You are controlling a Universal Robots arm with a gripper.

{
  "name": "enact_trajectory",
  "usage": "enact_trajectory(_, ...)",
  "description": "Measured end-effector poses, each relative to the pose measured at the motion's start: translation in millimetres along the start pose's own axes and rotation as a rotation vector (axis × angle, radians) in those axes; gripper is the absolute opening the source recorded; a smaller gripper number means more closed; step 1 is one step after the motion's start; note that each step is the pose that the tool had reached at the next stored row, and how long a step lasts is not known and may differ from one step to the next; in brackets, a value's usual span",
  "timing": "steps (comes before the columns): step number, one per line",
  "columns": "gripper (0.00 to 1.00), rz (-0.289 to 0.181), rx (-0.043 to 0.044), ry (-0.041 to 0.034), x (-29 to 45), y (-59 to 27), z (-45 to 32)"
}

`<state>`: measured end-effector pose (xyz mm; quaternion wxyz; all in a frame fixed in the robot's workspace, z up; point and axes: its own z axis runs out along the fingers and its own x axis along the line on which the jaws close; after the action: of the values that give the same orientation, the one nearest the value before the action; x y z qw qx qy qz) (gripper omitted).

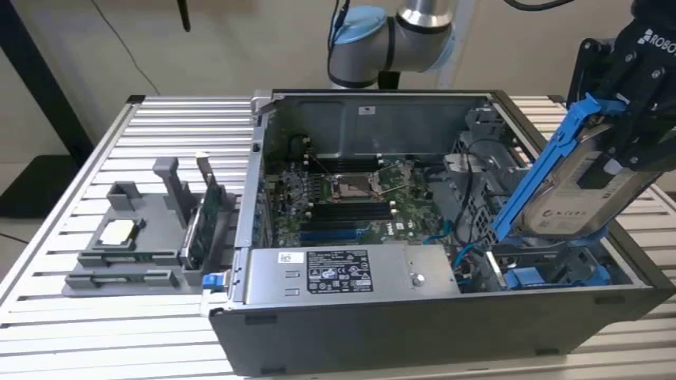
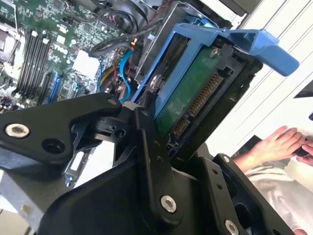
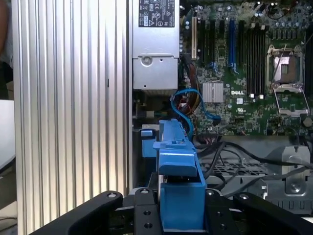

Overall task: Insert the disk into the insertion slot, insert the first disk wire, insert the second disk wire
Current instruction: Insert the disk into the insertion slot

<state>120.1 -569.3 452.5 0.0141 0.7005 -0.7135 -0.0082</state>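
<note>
**A:** While the disk is carried over the open computer case, how is the hand posed?

**B:** The hand is held above the case's corner at the exterior view's right, plumb rather than tipped over. It is clamped on the disk, which is gripped near its upper end.

**A:** Disk attitude?

**B:** It is steeply tilted. The upper end leans toward the exterior view's right. The lower end is pointed down at the insertion slot in the drive cage. Contact with the cage cannot be told, and the disk is not seated.

**A:** Wrist views?

**B:** In the second wrist view the disk's green circuit-board face and connector row are seen, pinched between the black fingers. In the first wrist view the blue caddy edge of the disk is held between two finger links. The motherboard and power-supply box lie beyond it.

**A:** Anything else recorded?

**B:** A person's fingers are noted in the second wrist view, beyond the slatted surface.
</note>
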Motion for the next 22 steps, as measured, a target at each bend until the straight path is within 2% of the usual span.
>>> enact_trajectory(5, 0.33, 0.0, 0.0276, -0.0004, 0.6, 3.7, 4.6)
enact_trajectory(10, 0.33, 0.0, 0.0467, 0.0007, 0.6, 4.7, 9.7)
enact_trajectory(22, 0.33, -0.013, 0.0494, 0.0006, 1.8, 4.4, 19.6)
